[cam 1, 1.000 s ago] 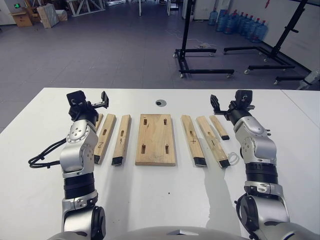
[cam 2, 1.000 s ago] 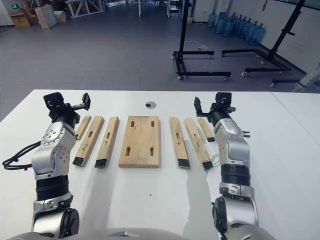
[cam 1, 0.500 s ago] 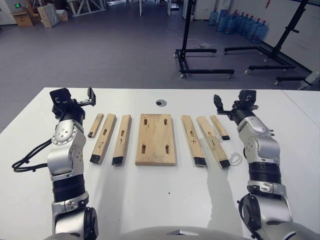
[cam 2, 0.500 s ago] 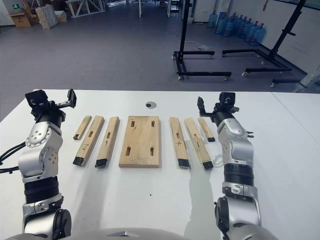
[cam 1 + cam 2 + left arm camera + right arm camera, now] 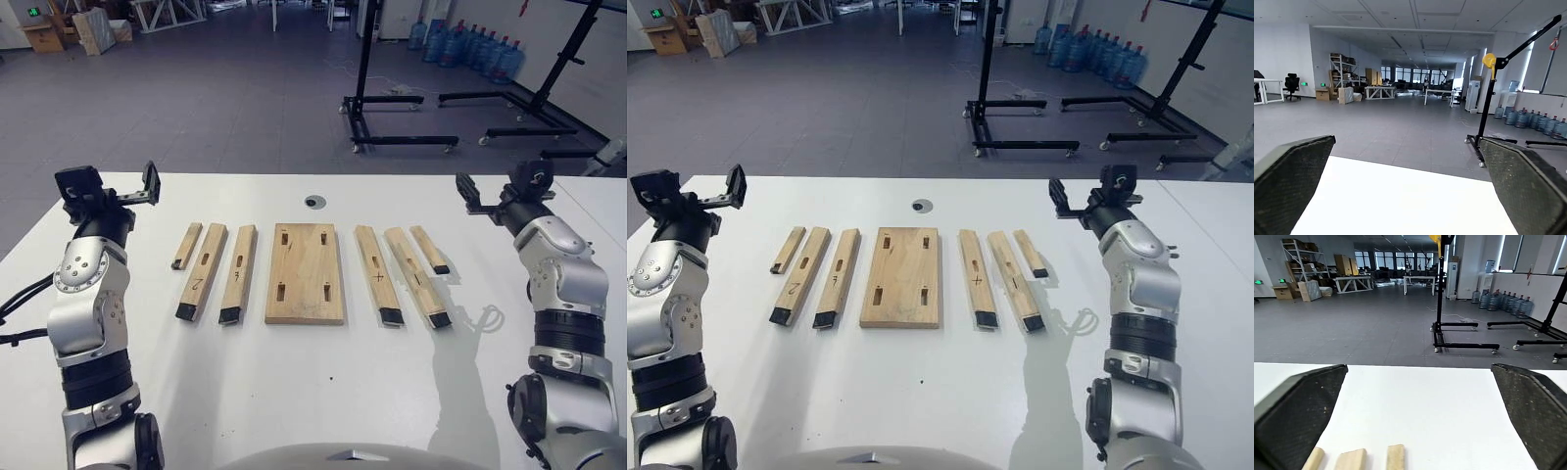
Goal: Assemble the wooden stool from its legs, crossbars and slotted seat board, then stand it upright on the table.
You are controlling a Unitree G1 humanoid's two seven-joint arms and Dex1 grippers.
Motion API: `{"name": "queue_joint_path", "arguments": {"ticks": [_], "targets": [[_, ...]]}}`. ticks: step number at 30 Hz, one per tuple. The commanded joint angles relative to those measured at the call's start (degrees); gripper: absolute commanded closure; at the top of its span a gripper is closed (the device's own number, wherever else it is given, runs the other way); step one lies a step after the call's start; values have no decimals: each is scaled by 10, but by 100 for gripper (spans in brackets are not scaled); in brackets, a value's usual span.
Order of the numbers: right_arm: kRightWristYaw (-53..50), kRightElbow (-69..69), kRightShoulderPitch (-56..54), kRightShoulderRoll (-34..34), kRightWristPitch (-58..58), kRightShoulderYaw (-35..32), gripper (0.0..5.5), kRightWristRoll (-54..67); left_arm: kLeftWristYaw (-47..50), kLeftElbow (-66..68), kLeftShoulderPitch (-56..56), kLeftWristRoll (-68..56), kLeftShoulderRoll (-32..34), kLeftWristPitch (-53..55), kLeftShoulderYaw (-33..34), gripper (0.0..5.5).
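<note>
Large industrial lab or workshop hall.
Wide grey floor [image 5: 216,98], black wheeled stands [image 5: 368,59], a row of water jugs [image 5: 470,44] by the wall, shelves [image 5: 1342,73] stacked with boxes, workbenches [image 5: 1378,90] and an office chair [image 5: 1291,84] beyond the white table [image 5: 313,392].

Silver arms [image 5: 90,294], black textured fingers [image 5: 1293,181], apparently a black cable [image 5: 29,289]
</note>
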Motion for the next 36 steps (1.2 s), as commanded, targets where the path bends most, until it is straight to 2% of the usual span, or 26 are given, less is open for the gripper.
{"name": "queue_joint_path", "arguments": {"ticks": [1,4,8,14,18,22,34,36], "targets": [[-51,-22,5,67,-9,11,10,3,30,-9,-1,27,-66,-10,-76,11],[-68,17,28,93,-25,41,10,-28,43,17,31,46,-105,-35,-108,11],[-42,89,18,65,-36,68,10,-62,34,47,55,56,-108,-61,-114,11],[52,237,-72,-8,-80,94,10,-92,30,61,52,53,-114,-73,-111,11],[114,343,-86,-22,-116,114,10,-106,30,61,49,58,-121,-73,-125,11],[115,426,-88,-30,-146,107,10,-112,30,60,49,60,-122,-69,-129,11],[131,484,-89,-22,-193,124,10,-132,34,58,49,61,-123,-69,-133,11],[129,489,-88,-21,-196,127,42,-137,34,57,50,61,-123,-69,-133,10]]}}
